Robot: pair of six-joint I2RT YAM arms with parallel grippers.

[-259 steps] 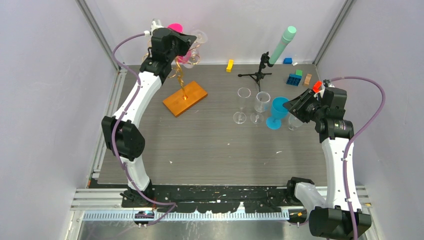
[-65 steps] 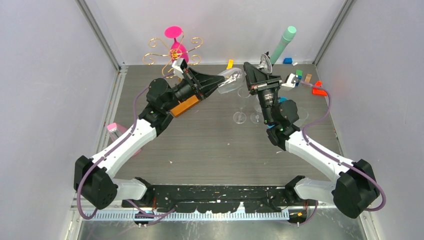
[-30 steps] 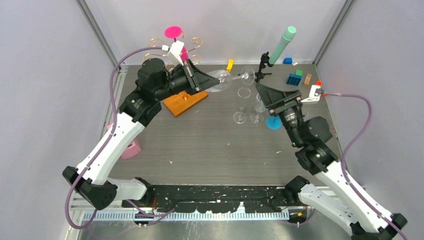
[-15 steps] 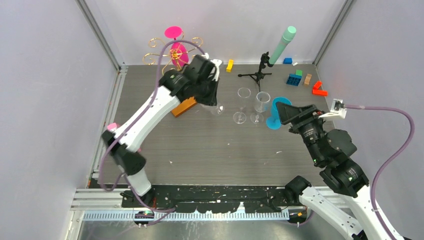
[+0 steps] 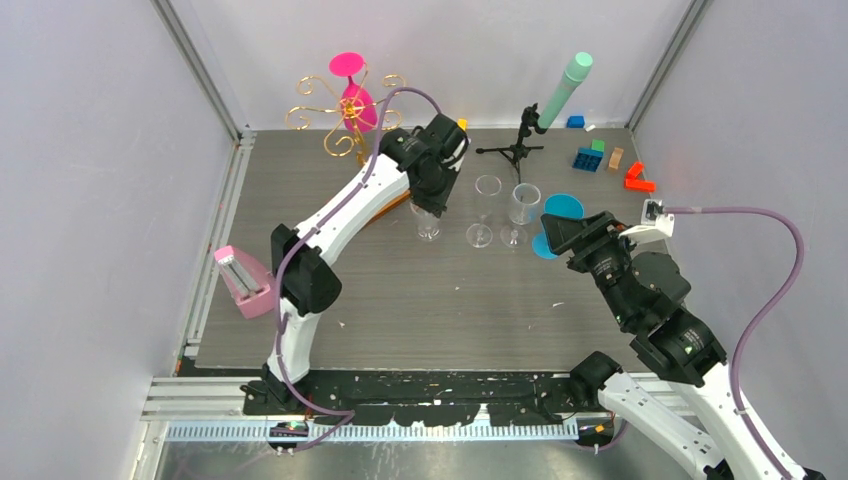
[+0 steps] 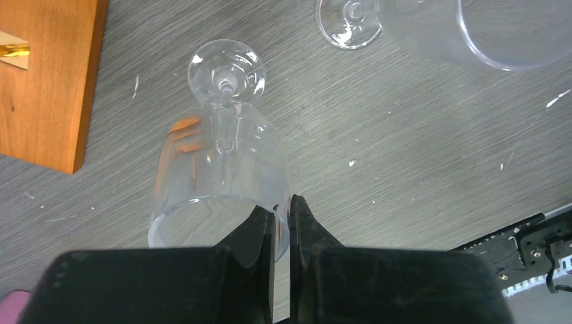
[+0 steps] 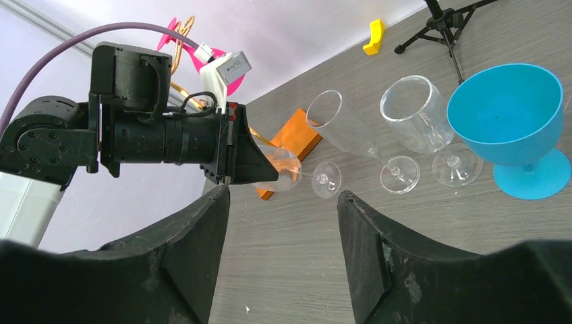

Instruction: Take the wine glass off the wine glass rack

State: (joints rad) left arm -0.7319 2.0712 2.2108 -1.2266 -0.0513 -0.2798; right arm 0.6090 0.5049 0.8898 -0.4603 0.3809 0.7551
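Clear wine glass (image 6: 219, 175) upright, rim pinched in left hand (image 6: 281, 210); right hand (image 7: 282, 196) part open.

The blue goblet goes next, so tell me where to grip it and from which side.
Take the blue goblet by its short stem, just under the bowl; the bowl looks too wide for the right gripper. Approach low from its right: it stands upright, and a clear glass stands close on its left.
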